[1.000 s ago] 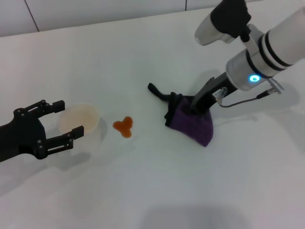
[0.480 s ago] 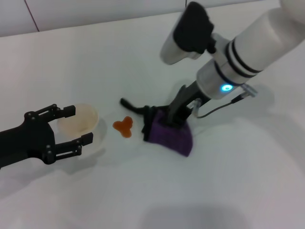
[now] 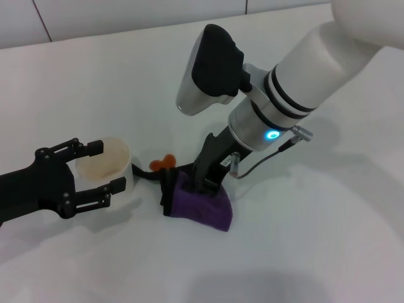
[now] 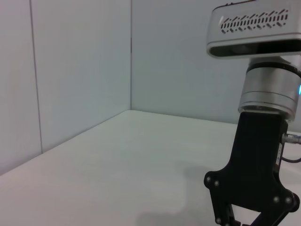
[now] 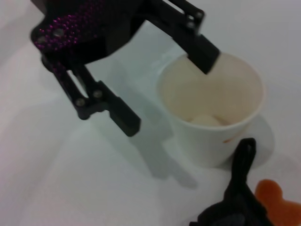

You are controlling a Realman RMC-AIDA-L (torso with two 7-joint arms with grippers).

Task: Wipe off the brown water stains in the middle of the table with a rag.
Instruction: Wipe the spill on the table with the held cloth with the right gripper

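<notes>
My right gripper (image 3: 205,183) presses down on the soft purple rag with black edging (image 3: 201,203), fingers closed into its top. Since half a second ago I have dragged it leftward across the broad white table (image 3: 113,82); it now lies just beside the small orange-brown water stain (image 3: 163,163), its thin black strap (image 3: 146,176) running in front of the blot. A second ago the rag sat well to the right of the stain. Part of the stain seems hidden behind the cloth's near edge. My left gripper (image 3: 96,166) hangs spread wide around the white translucent cup (image 3: 106,169), slightly nearer it than before; the right wrist view shows one finger (image 5: 200,42) over the rim.
</notes>
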